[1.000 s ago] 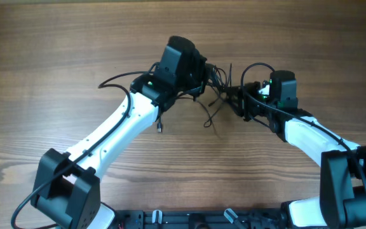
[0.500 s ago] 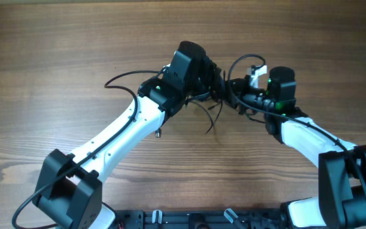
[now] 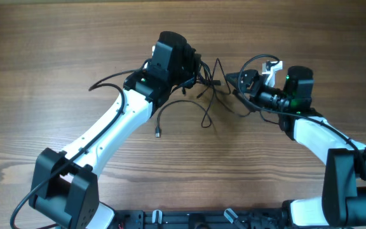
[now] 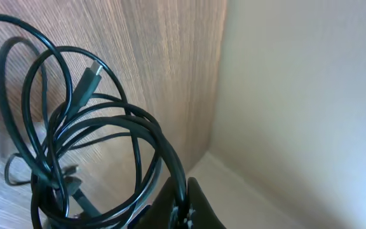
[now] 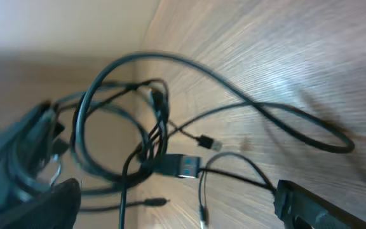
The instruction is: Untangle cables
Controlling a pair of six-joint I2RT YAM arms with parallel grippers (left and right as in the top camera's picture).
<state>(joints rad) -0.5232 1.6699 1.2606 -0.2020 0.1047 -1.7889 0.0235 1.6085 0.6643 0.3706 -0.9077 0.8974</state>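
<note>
The cables (image 3: 207, 86) are thin black cords bunched between the two arms, and one loop (image 3: 203, 113) trails toward me on the wood. My left gripper (image 3: 194, 66) is shut on one strand of the bundle. In the left wrist view its fingertips (image 4: 184, 205) pinch that strand, and several loops (image 4: 100, 149) and a dark plug (image 4: 88, 77) hang beyond them. My right gripper (image 3: 243, 83) stands wide open just right of the bunch. The right wrist view shows its fingers (image 5: 313, 205) far apart with the cables (image 5: 146, 137) and a blue-tipped plug (image 5: 184, 165) ahead of them, none of it held.
One loose strand curves down to a small plug end (image 3: 158, 132) on the wooden table (image 3: 56, 38). Thicker black wiring (image 3: 107, 81) arcs off the left arm, and another such loop (image 3: 259, 60) rises over the right wrist.
The right gripper was only partly open at the tangle; now it is open and has drawn back to the right. The left arm has carried the bundle to the left, spreading the strands.
</note>
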